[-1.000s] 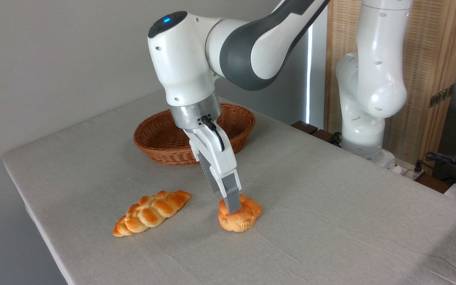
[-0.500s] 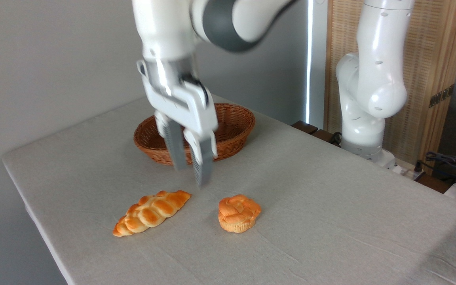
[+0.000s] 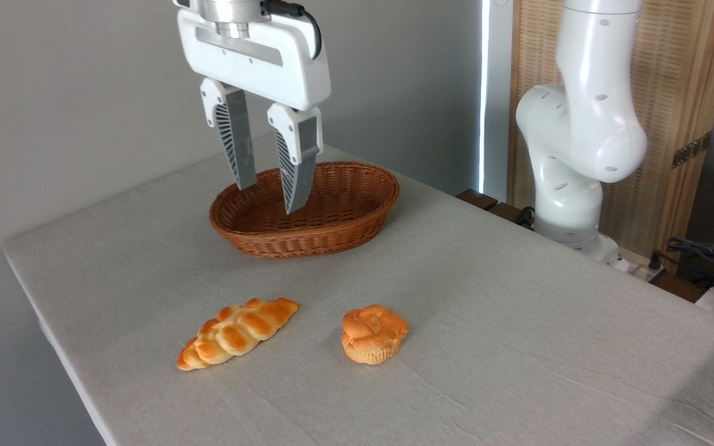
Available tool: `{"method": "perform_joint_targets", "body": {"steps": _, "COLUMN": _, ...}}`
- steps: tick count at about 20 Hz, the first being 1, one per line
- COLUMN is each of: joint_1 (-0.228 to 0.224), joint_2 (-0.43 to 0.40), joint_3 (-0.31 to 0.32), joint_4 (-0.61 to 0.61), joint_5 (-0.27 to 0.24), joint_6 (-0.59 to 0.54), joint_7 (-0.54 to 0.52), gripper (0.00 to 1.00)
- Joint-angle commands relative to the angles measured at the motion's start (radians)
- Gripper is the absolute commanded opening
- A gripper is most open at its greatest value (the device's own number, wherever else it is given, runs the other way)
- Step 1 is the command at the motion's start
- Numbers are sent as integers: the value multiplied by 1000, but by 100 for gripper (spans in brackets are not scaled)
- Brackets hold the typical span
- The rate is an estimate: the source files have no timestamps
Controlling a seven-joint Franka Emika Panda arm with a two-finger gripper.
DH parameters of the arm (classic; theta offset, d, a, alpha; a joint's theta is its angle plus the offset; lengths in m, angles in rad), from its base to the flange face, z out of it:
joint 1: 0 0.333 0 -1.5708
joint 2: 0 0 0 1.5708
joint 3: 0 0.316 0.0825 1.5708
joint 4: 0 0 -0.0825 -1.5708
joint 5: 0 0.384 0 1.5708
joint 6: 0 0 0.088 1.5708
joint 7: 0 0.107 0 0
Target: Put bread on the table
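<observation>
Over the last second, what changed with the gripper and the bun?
The gripper let go of the round bun and rose up and back; it now hangs open, empty, high above the table, in front of the wicker basket. A second ago its fingers were down on the bun's top. The bun stayed where it was on the table, upright. The braided loaf and the basket did not move.

Soft even daylight, sharp focus, faint shadows, bright window strip behind.
</observation>
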Motion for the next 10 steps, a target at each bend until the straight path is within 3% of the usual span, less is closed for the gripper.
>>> {"method": "perform_joint_targets", "body": {"steps": 1, "joint_1": 134, "joint_2": 92, "joint_3": -111, "joint_4": 113, "joint_5": -21, "joint_6": -43, "joint_7": -1, "gripper": 100}}
{"method": "perform_joint_targets", "body": {"steps": 10, "joint_1": 148, "joint_2": 115, "joint_3": -131, "joint_4": 123, "joint_5": -18, "joint_6": -80, "joint_7": -2, "gripper": 100}}
